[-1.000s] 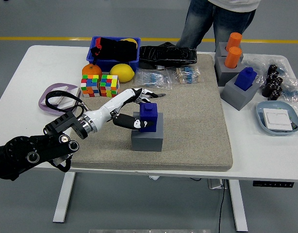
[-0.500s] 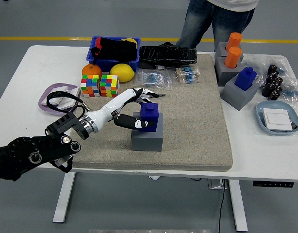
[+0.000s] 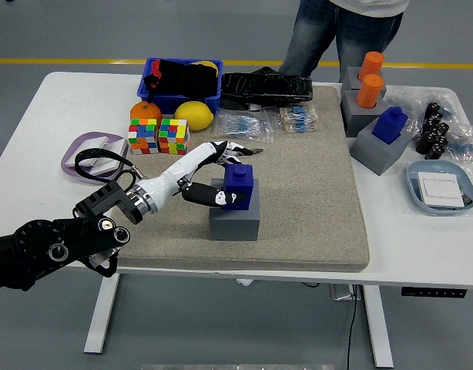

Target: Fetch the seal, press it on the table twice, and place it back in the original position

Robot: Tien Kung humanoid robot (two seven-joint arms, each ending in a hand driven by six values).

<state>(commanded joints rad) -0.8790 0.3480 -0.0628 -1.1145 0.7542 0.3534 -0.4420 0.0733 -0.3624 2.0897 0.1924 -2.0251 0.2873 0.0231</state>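
two puzzle cubes (image 3: pixel 158 136) sit behind left hand (image 3: pixel 221 173) gripping seal (image 3: pixel 237 186).

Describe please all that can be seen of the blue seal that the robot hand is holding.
The blue seal is a blocky, deep blue piece with a smaller square knob on top, plastic by its look. It stands upright on a grey block on the beige mat, near the mat's front part. The left hand is closed on it from the left, with white fingers at its top and a dark thumb at its side.
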